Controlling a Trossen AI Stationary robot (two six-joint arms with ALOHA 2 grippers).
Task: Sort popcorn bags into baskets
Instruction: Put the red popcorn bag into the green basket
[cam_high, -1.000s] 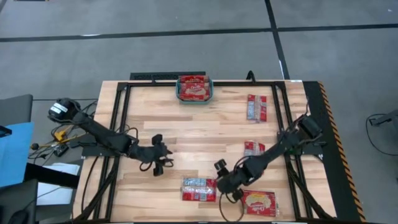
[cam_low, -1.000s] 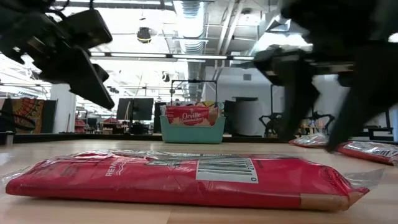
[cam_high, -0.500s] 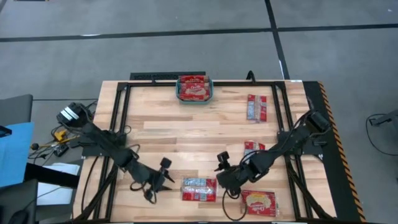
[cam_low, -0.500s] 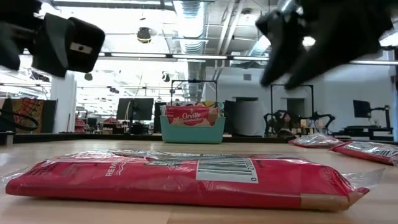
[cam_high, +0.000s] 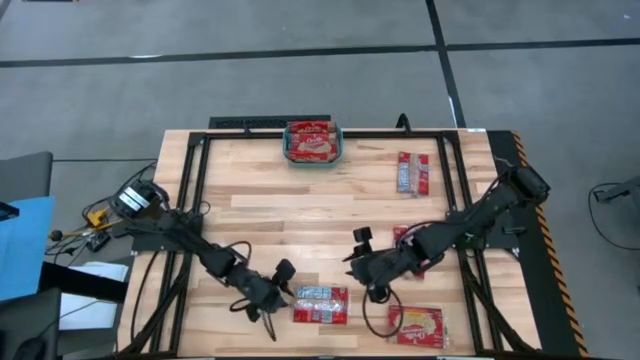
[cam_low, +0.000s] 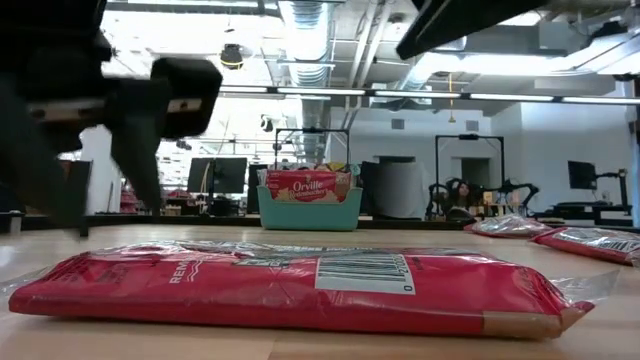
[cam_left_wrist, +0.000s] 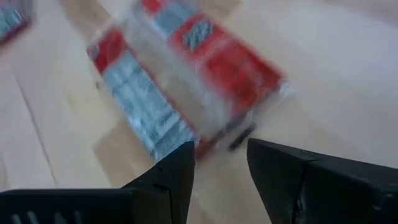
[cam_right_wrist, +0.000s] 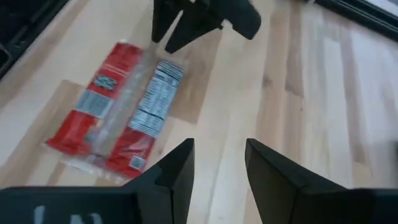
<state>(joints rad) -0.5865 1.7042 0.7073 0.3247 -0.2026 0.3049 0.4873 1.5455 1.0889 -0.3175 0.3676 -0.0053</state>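
The teal basket (cam_high: 313, 146) stands at the table's far edge with popcorn bags in it. A red popcorn bag (cam_high: 320, 303) lies flat near the near edge. My left gripper (cam_high: 284, 292) is low beside that bag's left end, open, with the bag (cam_left_wrist: 186, 87) just ahead of its fingers. My right gripper (cam_high: 353, 271) hangs open above the table to the right of the same bag (cam_right_wrist: 115, 115), holding nothing. In the low view the bag (cam_low: 300, 285) fills the foreground and my left gripper (cam_low: 100, 212) stands behind its left end.
More popcorn bags lie flat: one at the near right (cam_high: 415, 325), one at the far right (cam_high: 412, 172), and one partly under my right arm (cam_high: 402, 236). Black frame rails (cam_high: 196, 190) run along the table's left, right and far sides.
My left gripper has gone toward the near edge and rightward, down to the left end of the near bag, rolling as it went. My right gripper has risen from beside that bag's right end and drawn back a little toward the far edge. The bag has stayed put.
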